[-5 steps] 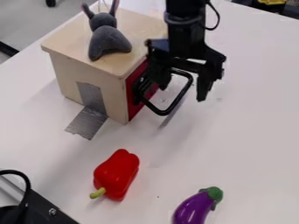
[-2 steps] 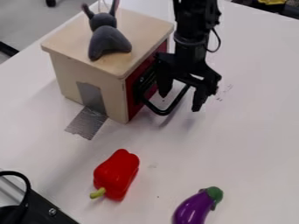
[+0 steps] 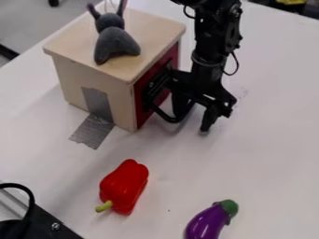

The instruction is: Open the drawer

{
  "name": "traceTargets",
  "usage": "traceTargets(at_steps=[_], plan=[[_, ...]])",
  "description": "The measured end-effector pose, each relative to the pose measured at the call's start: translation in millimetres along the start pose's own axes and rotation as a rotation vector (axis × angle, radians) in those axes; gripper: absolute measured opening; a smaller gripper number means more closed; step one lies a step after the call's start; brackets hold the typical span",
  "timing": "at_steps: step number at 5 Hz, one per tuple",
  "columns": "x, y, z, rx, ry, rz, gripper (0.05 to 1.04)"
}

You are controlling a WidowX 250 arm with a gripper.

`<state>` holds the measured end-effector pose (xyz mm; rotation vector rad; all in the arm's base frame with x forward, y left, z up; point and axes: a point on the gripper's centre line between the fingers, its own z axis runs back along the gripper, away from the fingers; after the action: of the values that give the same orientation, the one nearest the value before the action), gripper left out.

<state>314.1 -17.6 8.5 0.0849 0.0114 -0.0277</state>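
Across the white tabletop [image 3: 255, 163], you have the work laid out as follows. The pale wooden box with a flat, overhanging lid [image 3: 68, 81] stands toward the upper left. The black jointed robot arm [image 3: 211, 46] comes down from the top edge, beside the box's right side. The drawer with a flat red front [image 3: 141, 116] is set in that side; its face appears flush with the wood, so you should record it as closed. Your black two-finger gripper [image 3: 192, 122] is low in front of it, fingers well apart. On the lid lies a dark grey, long-eared soft toy [image 3: 115, 44]; nearer the camera is a glossy red toy pepper with a green stem [image 3: 124, 186]. A strip of silver-grey tape [image 3: 93, 130] runs from the box wall onto the tabletop, and a purple toy eggplant with a green cap [image 3: 207, 224] lies at the bottom edge. Smallest in bulk is the drawer's thin black looped handle [image 3: 165, 115]. One finger appears to be inside the loop and the other outside it; no firm grip is evident, and contact cannot be confirmed. Assessment: positioning looks largely done; you have the handle to secure or hook, and the entire outward pull outstanding.
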Motion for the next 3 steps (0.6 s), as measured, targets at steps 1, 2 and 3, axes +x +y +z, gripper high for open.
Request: traceTargets(at_steps=[1,2,3], plan=[[-0.3,-0.9,-0.3,-0.002,0.0,0.003,0.389],[-2.8,-2.5,1.9,-0.012,0.001,0.022,0.178],[-3.2,-5.2,7.0,-0.026,-0.004,0.035,0.127]])
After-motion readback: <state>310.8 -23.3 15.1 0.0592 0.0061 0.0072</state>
